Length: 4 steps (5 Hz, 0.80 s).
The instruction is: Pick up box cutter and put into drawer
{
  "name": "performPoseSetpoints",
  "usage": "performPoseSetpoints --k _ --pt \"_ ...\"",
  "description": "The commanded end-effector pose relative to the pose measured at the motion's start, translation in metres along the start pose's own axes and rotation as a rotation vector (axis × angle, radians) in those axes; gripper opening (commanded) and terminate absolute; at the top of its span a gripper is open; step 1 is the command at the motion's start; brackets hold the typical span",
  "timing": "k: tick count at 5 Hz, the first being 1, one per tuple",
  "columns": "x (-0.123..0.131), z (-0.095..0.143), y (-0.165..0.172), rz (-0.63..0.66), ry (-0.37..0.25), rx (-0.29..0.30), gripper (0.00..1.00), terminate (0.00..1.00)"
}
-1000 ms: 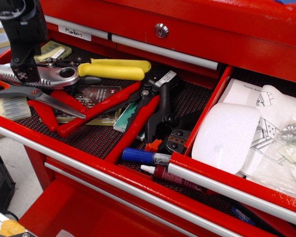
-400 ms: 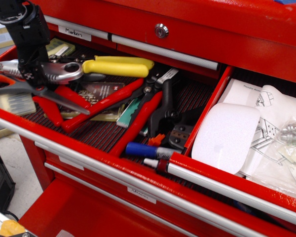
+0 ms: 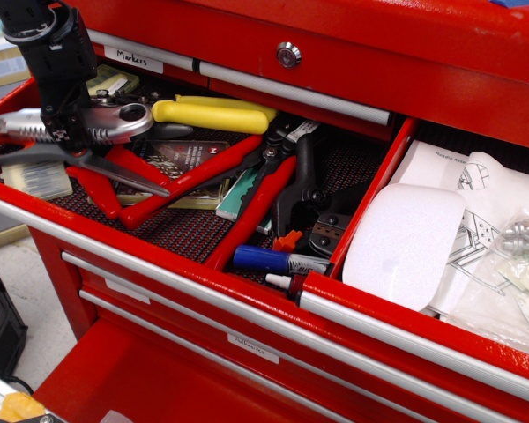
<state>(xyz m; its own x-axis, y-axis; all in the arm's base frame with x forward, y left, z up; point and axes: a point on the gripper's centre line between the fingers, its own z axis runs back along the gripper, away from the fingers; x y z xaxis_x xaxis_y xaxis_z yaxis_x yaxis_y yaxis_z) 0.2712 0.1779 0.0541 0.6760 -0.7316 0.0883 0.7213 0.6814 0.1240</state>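
Observation:
The box cutter [image 3: 115,123] is a silver-grey knife with a round hole at its right end. It lies across the back left of the open red drawer [image 3: 159,264], on top of the orange-handled scissors [image 3: 4,145]. My black gripper [image 3: 62,132] comes down from the top left and stands over the middle of the cutter, covering that part of it. Its fingertips are hidden against the cutter, so I cannot tell whether they grip it.
Yellow-handled pliers [image 3: 212,115] lie just right of the cutter. Red-handled cutters [image 3: 185,181], black crimpers [image 3: 304,189] and a blue marker [image 3: 260,258] fill the drawer's middle and right. A second open drawer holds a white pad [image 3: 406,242] and papers. A locked drawer front [image 3: 288,55] is above.
The left drawer has slid back into the cabinet, carrying its tools up and away. My gripper has moved slightly right and back with the box cutter under it.

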Motion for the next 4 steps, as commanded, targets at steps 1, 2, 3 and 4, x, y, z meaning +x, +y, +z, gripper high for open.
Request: performPoseSetpoints --k 1,2,3,4 --pt "0.018 0.020 -0.017 0.074 0.022 -0.156 0.00 0.00" --pt "0.018 0.030 -0.024 0.084 0.035 -0.193 0.00 0.00" --pt "0.021 0.043 -0.036 0.091 0.060 -0.179 0.00 0.00" --pt "0.054 0.087 -0.060 0.134 0.115 -0.135 0.00 0.00"
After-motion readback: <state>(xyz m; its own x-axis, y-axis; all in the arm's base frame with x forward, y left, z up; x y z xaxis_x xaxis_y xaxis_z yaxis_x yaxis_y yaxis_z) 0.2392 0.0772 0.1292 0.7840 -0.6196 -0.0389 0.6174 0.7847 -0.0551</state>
